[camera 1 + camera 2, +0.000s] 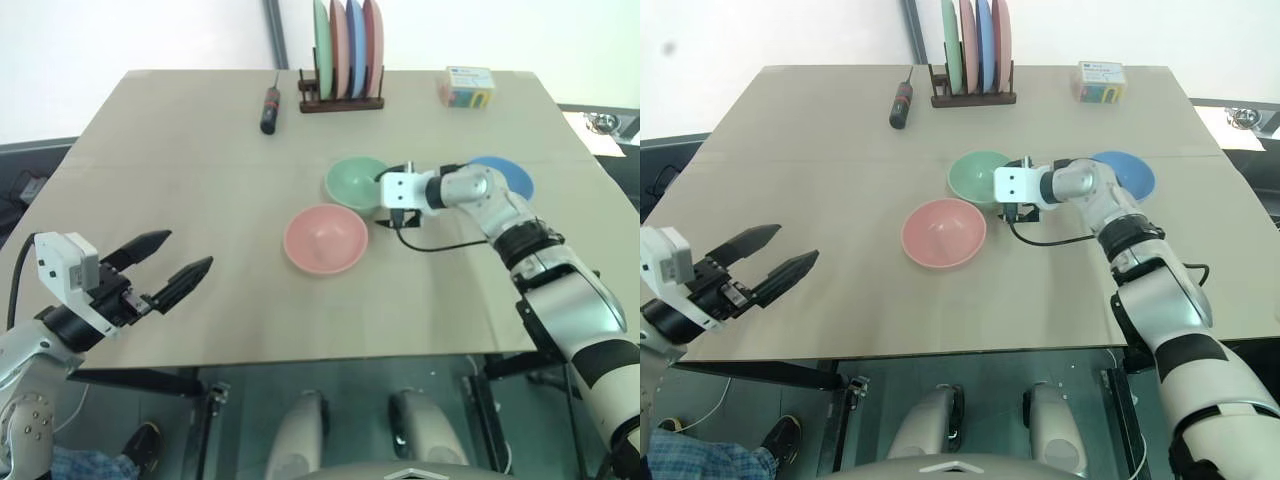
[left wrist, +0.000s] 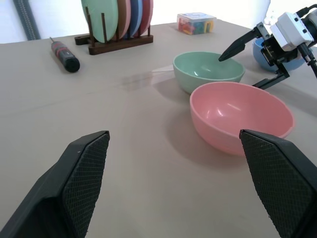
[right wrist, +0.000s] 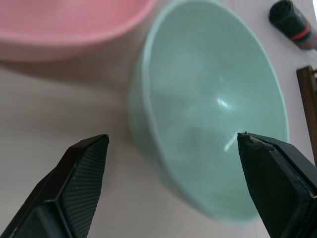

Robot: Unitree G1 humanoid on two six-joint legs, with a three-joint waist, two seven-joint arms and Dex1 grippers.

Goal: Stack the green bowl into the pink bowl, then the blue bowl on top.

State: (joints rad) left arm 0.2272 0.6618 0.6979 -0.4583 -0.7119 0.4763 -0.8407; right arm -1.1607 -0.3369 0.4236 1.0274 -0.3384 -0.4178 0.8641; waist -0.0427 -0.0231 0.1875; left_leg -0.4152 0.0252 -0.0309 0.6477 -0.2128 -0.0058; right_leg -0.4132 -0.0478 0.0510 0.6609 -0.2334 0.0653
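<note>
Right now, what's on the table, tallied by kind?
Bowls: 3 (green bowl, pink bowl, blue bowl)
Plates upright in the rack: 4
Screwdriver: 1
Small colourful box: 1
Total: 10, counting the rack

mint-green bowl (image 1: pixel 356 182), salmon-pink bowl (image 1: pixel 325 239), sky-blue bowl (image 1: pixel 508 177), tan table (image 1: pixel 200 200)

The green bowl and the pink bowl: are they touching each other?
Touching. In the right eye view, no strip of table shows between the green bowl and the pink bowl.
</note>
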